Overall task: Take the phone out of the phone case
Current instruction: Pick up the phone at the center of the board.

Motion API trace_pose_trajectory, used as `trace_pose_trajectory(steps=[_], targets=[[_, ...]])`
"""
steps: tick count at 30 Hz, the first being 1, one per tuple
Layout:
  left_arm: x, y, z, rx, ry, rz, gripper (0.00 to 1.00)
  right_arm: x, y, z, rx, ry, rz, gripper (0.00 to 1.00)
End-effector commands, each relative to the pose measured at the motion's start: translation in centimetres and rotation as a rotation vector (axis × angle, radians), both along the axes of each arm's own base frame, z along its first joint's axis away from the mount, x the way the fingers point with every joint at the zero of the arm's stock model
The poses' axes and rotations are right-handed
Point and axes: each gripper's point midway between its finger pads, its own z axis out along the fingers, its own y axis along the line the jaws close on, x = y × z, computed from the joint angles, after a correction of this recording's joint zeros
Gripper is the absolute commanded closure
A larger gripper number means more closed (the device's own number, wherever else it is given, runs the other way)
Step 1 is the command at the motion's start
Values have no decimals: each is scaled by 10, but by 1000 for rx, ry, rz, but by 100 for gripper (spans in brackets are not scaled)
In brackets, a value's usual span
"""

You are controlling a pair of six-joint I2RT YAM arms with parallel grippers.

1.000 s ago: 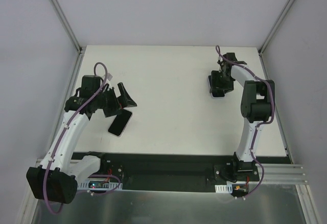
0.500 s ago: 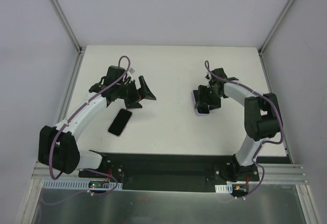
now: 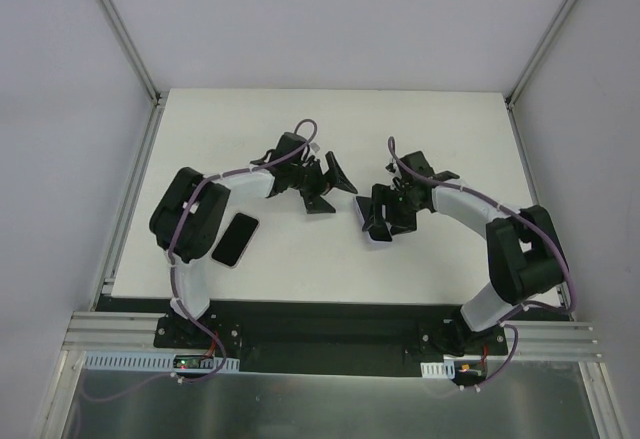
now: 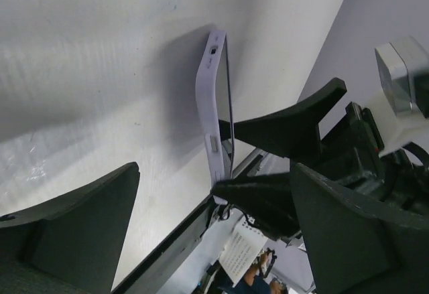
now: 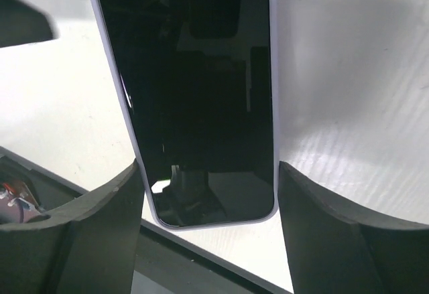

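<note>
1. Right gripper (image 3: pixel 378 221): clamped across the width of a black-glass phone (image 5: pixel 201 86) seated in a lavender thin-walled phone case (image 4: pixel 208 93), pinching near one short end, above the middle of the white table (image 3: pixel 420 129).
2. Left gripper (image 3: pixel 334 191): spread wide, holding nothing, just beside the free end of the cased phone and apart from it.
3. Step in hand, by judgement: closing in for the peel, with the phone not yet out.
4. To do it well:
   - Bring the left fingers in square to the free end.
   - Catch only the lavender rim at a corner, never the glass.
   - Pry that rim back off the screen while holding firm on the right.
   - Avoid squeezing both long edges with both grippers, which likely pins the phone deeper into its case.
   - Go slowly: glass probably slick, case wall probably flexible.
5. Right wrist view: shows the screen face-on, with a pale rim around it and a finger at each side. Gives nothing of the side edge.
6. Left wrist view: shows the slab edge-on, with a small side button (image 4: pixel 213 144) and the right arm's dark fingers (image 4: pixel 281 130) gripping it. Gives only a narrow, slanted strip of the screen.
7. Top view alone:
   - Shows a dark flat slab with pale rim (image 3: pixel 235 240) lying on the table by the left arm, well apart. Phone or empty case, cannot tell.
   - Contact between held slab and table: unclear in every view.
</note>
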Motion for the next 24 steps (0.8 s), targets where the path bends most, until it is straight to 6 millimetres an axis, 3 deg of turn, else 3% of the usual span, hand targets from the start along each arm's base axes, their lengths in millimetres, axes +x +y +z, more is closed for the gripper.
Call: trace_pose_trajectory(steps=[1,7,14,18,19,21,22,24], targets=[[15,-37,17,-133,-58,23,7,0,17,26,89,-61,17,73],[3,-61,-13,-168,43,14,11,-1,20,31,104,-66,26,73],[2,-70,-25,-163,79,25,20,-3,21,37,115,-72,33,73],[0,-73,-31,-157,94,30,44,-4,19,35,104,-69,28,73],[-2,-73,-31,-155,91,34,56,-4,19,35,103,-72,28,72],[0,-71,-29,-153,84,44,70,-5,17,35,98,-75,26,68],[0,-70,-26,-154,74,45,87,-5,17,36,98,-79,26,57],[-1,-70,-23,-158,70,38,100,-6,16,37,100,-83,26,42]])
